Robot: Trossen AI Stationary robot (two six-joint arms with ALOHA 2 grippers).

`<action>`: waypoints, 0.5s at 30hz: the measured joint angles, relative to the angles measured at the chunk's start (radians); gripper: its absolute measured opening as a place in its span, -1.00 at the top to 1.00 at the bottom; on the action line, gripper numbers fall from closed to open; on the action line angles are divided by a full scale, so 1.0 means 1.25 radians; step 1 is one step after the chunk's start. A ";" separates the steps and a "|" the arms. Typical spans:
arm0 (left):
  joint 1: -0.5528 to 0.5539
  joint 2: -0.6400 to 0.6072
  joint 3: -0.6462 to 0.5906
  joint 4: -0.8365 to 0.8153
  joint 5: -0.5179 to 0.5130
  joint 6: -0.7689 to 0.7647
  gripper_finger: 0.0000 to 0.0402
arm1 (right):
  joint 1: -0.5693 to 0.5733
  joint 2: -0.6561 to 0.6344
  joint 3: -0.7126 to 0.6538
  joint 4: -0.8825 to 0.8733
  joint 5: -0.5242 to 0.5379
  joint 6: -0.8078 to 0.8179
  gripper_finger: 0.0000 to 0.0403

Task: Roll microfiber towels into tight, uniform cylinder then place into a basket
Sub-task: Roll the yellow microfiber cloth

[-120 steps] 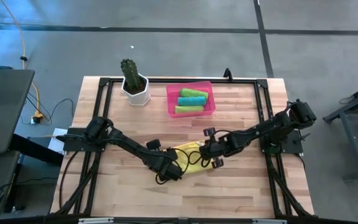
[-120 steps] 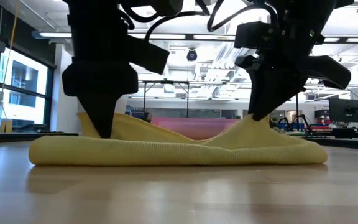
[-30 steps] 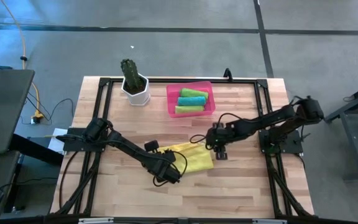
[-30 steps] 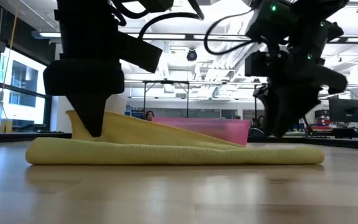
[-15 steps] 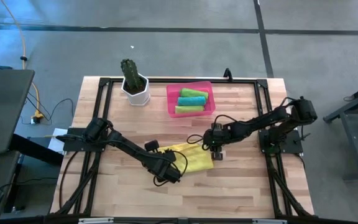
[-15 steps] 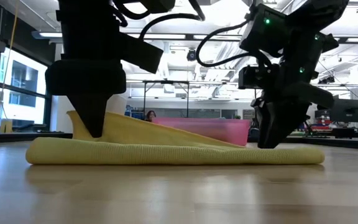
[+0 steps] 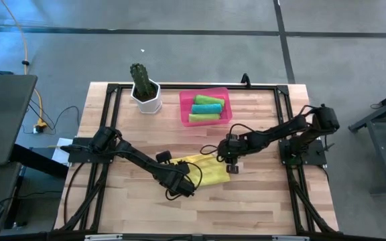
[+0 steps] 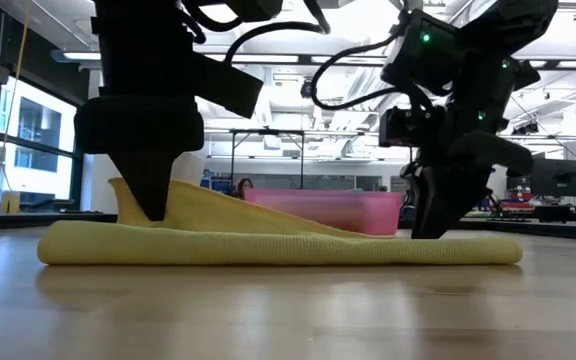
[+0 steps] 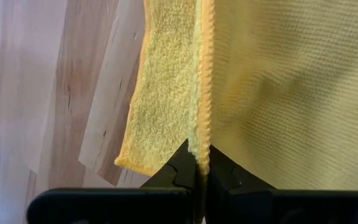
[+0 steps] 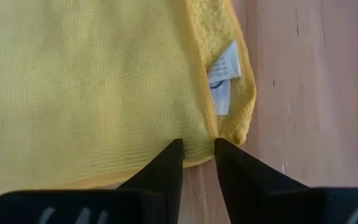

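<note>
The yellow towel (image 7: pixel 208 171) lay flat on the bench (image 7: pixel 260 201), toward its front middle, folded over on itself so that the top layer sat a little short of the one beneath. It looked soft and limp, the sort of cloth that sags wherever it is not held, light enough to drag across the wood if tugged from one side only. I judged it would not keep a roll on its own; it wanted a firm pinch right at a hemmed edge or corner, where the stitching gives something to bite on, and tension from both ends at once.

The left hand (image 9: pixel 199 163) was clamped tight on the towel's raised edge, the hem standing up between its closed fingers, and from table height that corner rose in a slack peak under it. The right hand (image 10: pixel 198 151) stood at the opposite end, fingers narrow but with a slim gap between them, straddling the upper layer's edge just beside the small white care label (image 10: pixel 225 76). Whether it truly gripped the cloth there I could not tell.

The weave showed fine ribbing on the flat side and a fuzzier nap where the edge turned over.

Well behind, the pink basket (image 7: pixel 183 107) sat near the far edge of the bench with two green rolls and a teal roll (image 7: pixel 206 108) between them inside it. A cactus in a white pot (image 7: pixel 145 90) stood beside it.
</note>
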State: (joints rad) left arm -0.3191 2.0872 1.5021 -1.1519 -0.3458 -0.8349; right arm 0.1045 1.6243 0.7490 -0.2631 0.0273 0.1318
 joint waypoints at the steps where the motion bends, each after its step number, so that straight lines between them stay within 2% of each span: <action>1: 0.000 0.000 0.000 0.000 0.000 0.000 1.00 | 0.000 0.004 0.001 0.000 -0.002 0.002 0.55; 8: 0.000 0.000 0.000 -0.001 0.000 0.000 1.00 | 0.001 0.015 0.003 0.003 -0.002 0.019 0.44; 15: 0.000 0.000 0.000 -0.001 0.001 0.000 1.00 | 0.001 0.015 0.002 -0.004 0.005 0.020 0.61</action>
State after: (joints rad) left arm -0.3192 2.0872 1.5021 -1.1527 -0.3450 -0.8345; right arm 0.1051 1.6431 0.7521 -0.2677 0.0338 0.1570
